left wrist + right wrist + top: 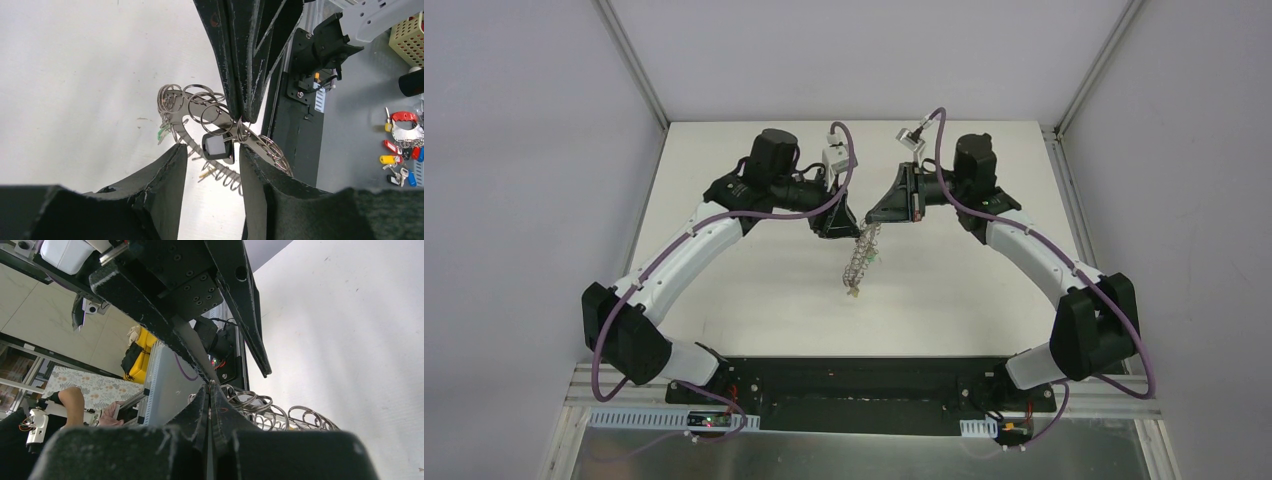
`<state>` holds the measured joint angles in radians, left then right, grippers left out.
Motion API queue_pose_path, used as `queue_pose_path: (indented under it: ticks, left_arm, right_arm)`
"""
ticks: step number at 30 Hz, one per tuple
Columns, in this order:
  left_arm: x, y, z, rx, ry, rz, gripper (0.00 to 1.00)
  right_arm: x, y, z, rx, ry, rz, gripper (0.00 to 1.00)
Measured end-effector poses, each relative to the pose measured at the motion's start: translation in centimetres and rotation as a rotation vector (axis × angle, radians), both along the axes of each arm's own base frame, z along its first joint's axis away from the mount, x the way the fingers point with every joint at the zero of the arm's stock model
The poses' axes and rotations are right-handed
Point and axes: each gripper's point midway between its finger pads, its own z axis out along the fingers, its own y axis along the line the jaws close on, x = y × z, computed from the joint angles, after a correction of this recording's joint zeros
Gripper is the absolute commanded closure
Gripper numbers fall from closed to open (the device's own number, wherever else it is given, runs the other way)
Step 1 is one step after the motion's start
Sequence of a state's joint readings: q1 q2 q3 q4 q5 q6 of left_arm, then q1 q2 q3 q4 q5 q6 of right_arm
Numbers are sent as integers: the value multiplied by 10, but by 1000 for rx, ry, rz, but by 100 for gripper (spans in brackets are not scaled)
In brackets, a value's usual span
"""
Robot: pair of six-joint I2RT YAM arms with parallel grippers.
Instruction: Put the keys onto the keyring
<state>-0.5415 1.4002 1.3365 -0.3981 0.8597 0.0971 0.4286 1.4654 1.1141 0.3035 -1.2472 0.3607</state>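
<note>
Tabletop [754,290], white and matte with faint scuffs, sits inside pale grey walls [524,150] framed by aluminium posts [634,60]. Past the near edge the left wrist view shows grey floor [350,150], a scatter of coloured spare key tags [402,150] and a corner of a cream basket [407,42]. The right wrist view catches a person's arm [75,400] in the room beyond. Above mid-table the keyring [861,258] hangs from the right gripper [210,390], whose fingers are pressed together on its metal band. The left gripper [212,152] stands spread just below, with the black key [218,146] in the gap between its fingers, and whether either finger touches it cannot be told. The green key [163,133] shows at the loop's far side and the yellow-orange key [206,174] lower down, both as small specks among the wire rings. Which ring each key hangs from is hard to make out, and their metal blades are lost in the tangle. The left fingers cut off the loop's lower part, and the right gripper's own body hides most of it in its view.
</note>
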Motion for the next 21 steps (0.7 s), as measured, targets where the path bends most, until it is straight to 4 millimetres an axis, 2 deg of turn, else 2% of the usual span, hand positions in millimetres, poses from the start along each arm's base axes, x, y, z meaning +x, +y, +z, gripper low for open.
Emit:
queue_pose_path:
  ticks: [13, 16, 21]
  left_arm:
    - [-1, -5, -8, -35, 27, -9, 76]
    - [-2, -8, -4, -56, 37, -15, 81]
    - [-3, -12, 3, -88, 61, -17, 95]
  right_arm:
    - [2, -2, -1, 3, 19, -12, 100]
    - [4, -3, 0, 9, 17, -15, 100]
    - [5, -4, 1, 12, 14, -21, 100]
